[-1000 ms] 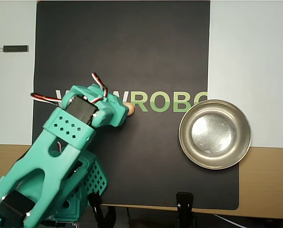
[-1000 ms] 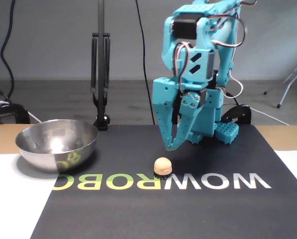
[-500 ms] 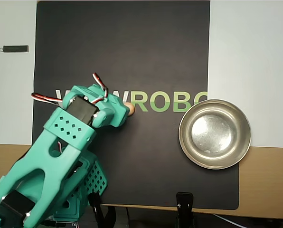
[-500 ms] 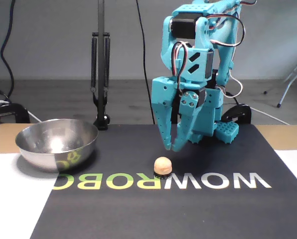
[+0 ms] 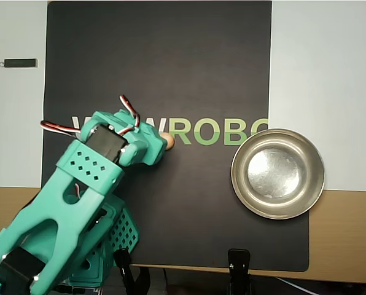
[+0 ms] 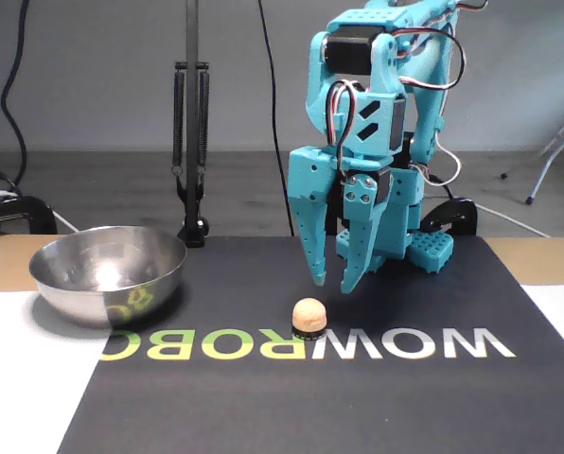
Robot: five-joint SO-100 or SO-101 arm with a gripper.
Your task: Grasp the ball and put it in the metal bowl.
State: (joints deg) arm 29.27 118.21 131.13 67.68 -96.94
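The counter (image 5: 342, 74) is pale across its far part and wood-toned along the near edge in the overhead view, and a large black mat (image 5: 171, 61) printed with big white and green letters (image 6: 301, 345) covers its middle.

The teal arm (image 5: 72, 203) is the biggest thing on it. In the overhead view it reaches up from the lower left corner toward the centre of the mat, with red, white and black servo wires looping over its wrist. In the fixed view it stands tall behind the lettering, its gripper (image 6: 332, 282) pointing straight down. The jaws are parted by a narrow gap and hold nothing; their tips hang clear above the mat.

The metal bowl (image 5: 277, 174) sits at the right edge of the mat in the overhead view, partly over the mat's border onto the counter, and at the left in the fixed view (image 6: 108, 272). Its shiny inside reflects the light and the green letters show mirrored on its outer wall.

Two black clamps (image 5: 239, 265) grip the near edge of the mat in the overhead view, and a small dark bar (image 5: 19, 62) lies on the pale counter at upper left.

The ball (image 6: 308, 312) rests on the mat among the printed letters, on a small dark base, just in front of and slightly left of the jaw tips in the fixed view, not touched by them. From overhead only its edge (image 5: 169, 142) peeks out beside the gripper. It lies well apart from the bowl.
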